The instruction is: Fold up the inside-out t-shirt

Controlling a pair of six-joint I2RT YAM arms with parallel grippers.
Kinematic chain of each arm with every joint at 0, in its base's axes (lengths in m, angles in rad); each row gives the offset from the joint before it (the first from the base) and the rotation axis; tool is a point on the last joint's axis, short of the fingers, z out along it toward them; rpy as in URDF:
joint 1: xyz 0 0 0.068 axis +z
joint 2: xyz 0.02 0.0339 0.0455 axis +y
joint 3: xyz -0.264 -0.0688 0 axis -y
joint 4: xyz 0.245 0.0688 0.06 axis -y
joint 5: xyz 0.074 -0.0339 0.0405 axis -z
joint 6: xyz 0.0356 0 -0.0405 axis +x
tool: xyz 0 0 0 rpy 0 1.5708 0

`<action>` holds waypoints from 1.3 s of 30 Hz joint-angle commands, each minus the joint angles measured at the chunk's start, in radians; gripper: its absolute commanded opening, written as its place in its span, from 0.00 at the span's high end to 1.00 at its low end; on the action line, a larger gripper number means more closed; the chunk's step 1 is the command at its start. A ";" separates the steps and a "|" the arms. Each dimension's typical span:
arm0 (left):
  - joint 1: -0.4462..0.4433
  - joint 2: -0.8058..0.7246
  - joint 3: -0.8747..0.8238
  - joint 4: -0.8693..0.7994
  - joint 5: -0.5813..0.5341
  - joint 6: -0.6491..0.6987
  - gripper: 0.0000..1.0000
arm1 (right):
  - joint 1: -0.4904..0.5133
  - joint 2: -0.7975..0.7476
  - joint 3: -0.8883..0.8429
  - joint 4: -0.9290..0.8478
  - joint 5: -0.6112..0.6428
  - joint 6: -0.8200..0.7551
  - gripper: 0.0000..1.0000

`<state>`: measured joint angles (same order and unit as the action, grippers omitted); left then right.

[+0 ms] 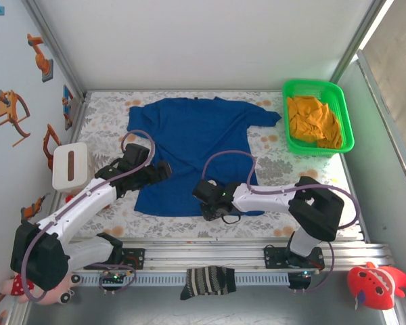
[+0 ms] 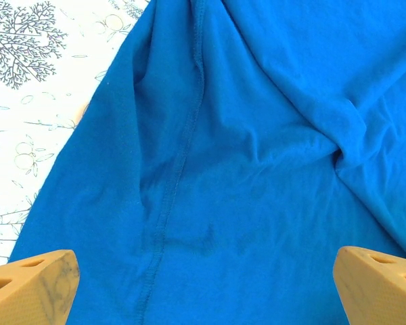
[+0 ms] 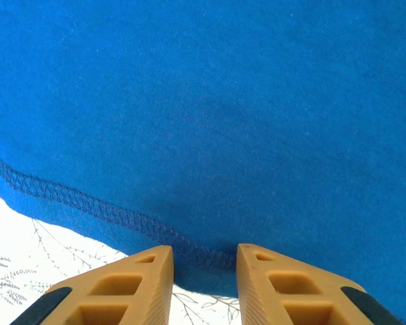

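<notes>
Nearest you, a black-and-white striped sock hangs over the rail at 6 o'clock, between the two arm bases, and a red plush toy sits off the desk corner at 4 o'clock. Beyond the rail, the royal-blue t-shirt lies spread on the tree-patterned desk, its collar toward 12 o'clock, its hem toward 6 and one sleeve reaching out toward 2 o'clock. Your left claw hovers over the shirt's 9 o'clock side with its jaws spread wide. In its wrist view the two orange fingertips stand far apart at the lower corners, with wrinkled blue cloth and a raised seam between them and nothing gripped. Your right claw is down at the shirt's hem, at 6 o'clock on the garment. Its jaws are narrow but parted, and in its wrist view the stitched hem runs across just ahead of the fingers, with the cloth's edge lying in the gap and bare desk showing toward 7 o'clock. No cloth looks pinched there. At 2 o'clock a green basket holds an orange-yellow cloth, well apart from the shirt's body and just beyond the sleeve. A white box sits at the desk's 9 o'clock edge.
</notes>
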<state>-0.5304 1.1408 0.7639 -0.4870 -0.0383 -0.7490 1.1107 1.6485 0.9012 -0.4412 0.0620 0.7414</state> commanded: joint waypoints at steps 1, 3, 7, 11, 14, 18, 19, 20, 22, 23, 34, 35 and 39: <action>-0.002 -0.021 -0.011 -0.010 -0.010 0.013 0.04 | 0.008 0.008 0.028 -0.021 0.036 0.023 0.75; -0.003 -0.019 -0.012 -0.007 -0.009 0.012 0.04 | 0.008 0.007 0.027 -0.021 0.039 0.022 0.83; -0.003 -0.015 -0.018 -0.001 -0.007 0.012 0.04 | 0.008 -0.001 0.030 -0.027 0.044 0.022 1.00; 0.001 -0.017 -0.018 0.001 -0.006 0.017 0.04 | 0.007 -0.031 0.033 -0.042 0.056 0.016 1.00; 0.003 -0.019 -0.019 -0.001 -0.009 0.023 0.04 | 0.008 -0.073 0.030 -0.048 0.065 0.016 1.00; 0.007 -0.020 -0.019 0.001 -0.005 0.026 0.04 | 0.006 -0.114 0.034 -0.063 0.080 0.015 1.00; 0.007 -0.019 -0.020 0.002 -0.006 0.027 0.04 | 0.007 -0.116 0.036 -0.064 0.079 0.013 1.00; 0.008 -0.019 -0.019 0.002 -0.006 0.027 0.04 | 0.007 -0.117 0.039 -0.067 0.081 0.010 1.00; 0.008 -0.017 -0.019 0.002 -0.005 0.028 0.04 | 0.008 -0.128 0.040 -0.073 0.089 0.007 1.00; 0.007 -0.018 -0.019 0.002 -0.004 0.029 0.04 | 0.008 -0.136 0.042 -0.074 0.095 0.006 1.00; -0.037 -0.103 -0.085 0.035 0.051 0.142 0.02 | -0.022 -0.219 0.085 -0.099 0.137 -0.033 1.00; -0.043 -0.117 -0.095 0.032 0.042 0.138 0.03 | -0.023 -0.205 0.088 -0.099 0.126 -0.036 1.00; -0.044 -0.157 -0.123 0.027 0.010 0.107 0.03 | -0.022 -0.111 0.086 -0.078 0.052 -0.042 0.81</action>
<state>-0.5709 1.0111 0.6594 -0.4633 -0.0101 -0.6506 1.0878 1.4807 0.9806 -0.5110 0.1432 0.7082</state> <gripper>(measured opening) 0.973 0.164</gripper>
